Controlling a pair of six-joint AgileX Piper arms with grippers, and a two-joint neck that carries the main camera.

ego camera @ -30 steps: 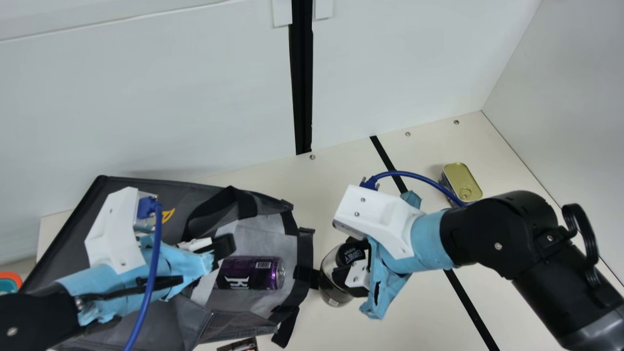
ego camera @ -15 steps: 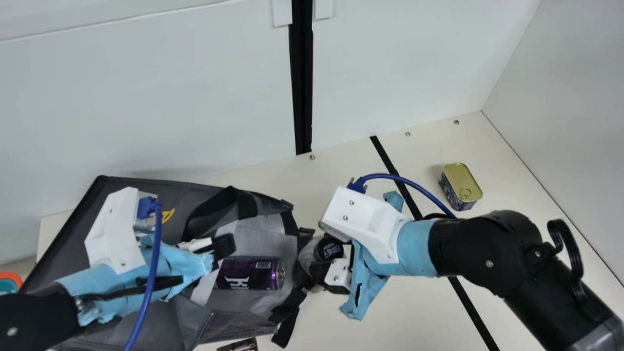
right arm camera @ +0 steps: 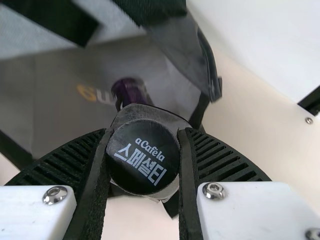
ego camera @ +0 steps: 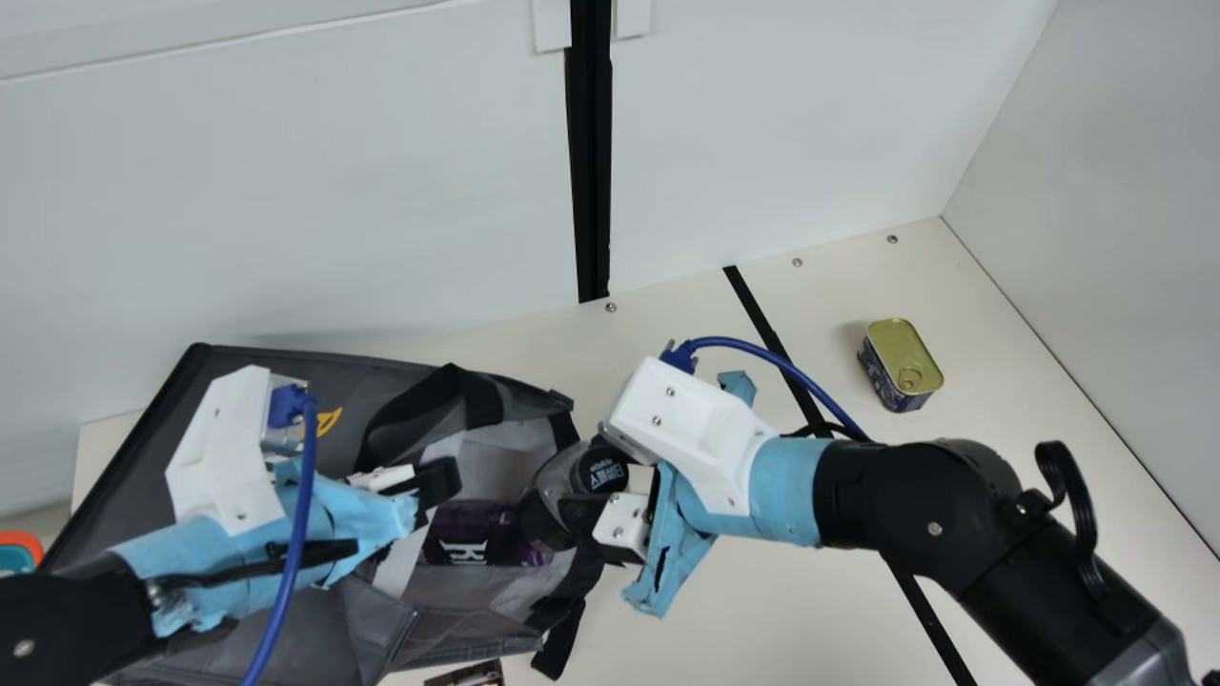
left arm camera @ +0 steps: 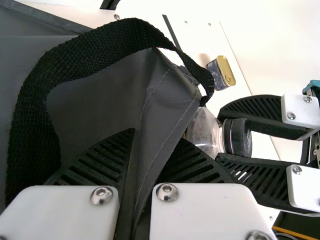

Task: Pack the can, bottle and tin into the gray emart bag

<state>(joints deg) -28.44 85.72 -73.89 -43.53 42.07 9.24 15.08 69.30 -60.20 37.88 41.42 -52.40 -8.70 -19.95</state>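
The gray bag [ego camera: 286, 629] lies on its side at the left, its mouth facing right. The purple can [ego camera: 467, 534] lies inside. My left gripper [ego camera: 434, 481] is at the bag's upper panel; in the left wrist view the left gripper [left arm camera: 135, 200] is shut on a fold of gray fabric [left arm camera: 162, 115]. At the bag's mouth, my right gripper [ego camera: 591, 514] holds the clear bottle [ego camera: 553, 486], which partly hides the can. From the right wrist, the right gripper [right arm camera: 144, 160] is shut around the bottle's black cap [right arm camera: 143, 157]. The tin [ego camera: 898, 367] stands apart at the right.
A small dark item [ego camera: 467, 675] lies at the front edge below the bag. An orange and teal object [ego camera: 19, 551] is at the far left. Walls rise behind and at the right of the table [ego camera: 762, 610]. Black straps [ego camera: 560, 634] hang around the bag's mouth.
My right arm has moved left with the bottle, from beside the bag's mouth to its opening, over the can's end. The left arm has kept still, and the tin has come into full view.
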